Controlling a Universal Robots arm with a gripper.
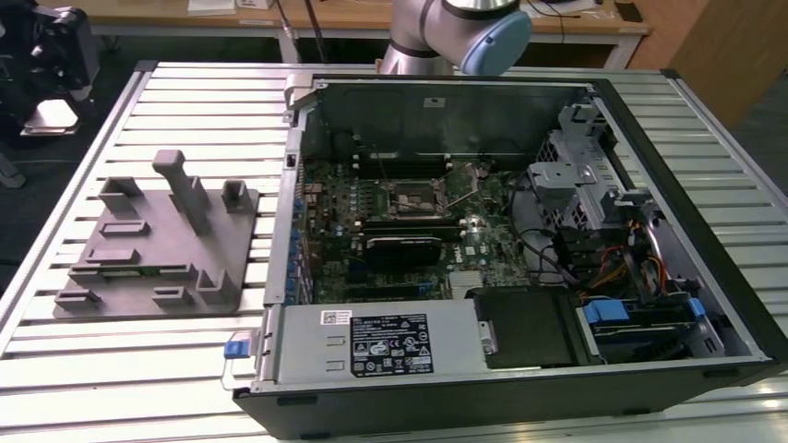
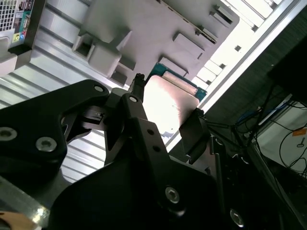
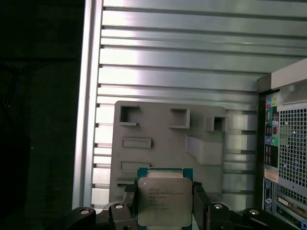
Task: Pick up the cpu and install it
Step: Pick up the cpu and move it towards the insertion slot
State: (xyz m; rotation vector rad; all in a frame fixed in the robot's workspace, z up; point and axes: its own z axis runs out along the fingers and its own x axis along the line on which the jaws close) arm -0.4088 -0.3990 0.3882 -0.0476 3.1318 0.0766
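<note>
- Black two-finger gripper (image 3: 164, 203): in both wrist views its fingers (image 3: 199, 201) are pressed against two opposite edges of the chip, pinching it between them.
- The cpu (image 3: 164, 200), a small flat square chip with a silvery-grey metal lid on a green board: it sits in that pinch, lid toward the first wrist camera. It appears to be carried clear of the surfaces beyond it.
- Handling, judged: light, thin and rigid. The smooth lid looks slippery, and the underside contacts are taken to be fragile. Hold is proper at the bare side edges only, as taken here, with modest squeeze and the chip kept level. A tilt or slip is the chief risk.
- Grey plastic fixture (image 3: 163, 134) with recesses and upright posts: it lies beyond the chip on the table.
- Slatted aluminium table (image 1: 185, 92): it carries both fixture and case.
- Open black computer case (image 1: 689, 185): in the exterior view the fixture lies at nine o'clock of it, just beside its wall.
- Square motherboard socket (image 1: 412, 196): it is at about ten o'clock of the case's middle. It looks empty.
- Grey robot arm (image 1: 468, 28): it stands at twelve o'clock of the case.
</note>
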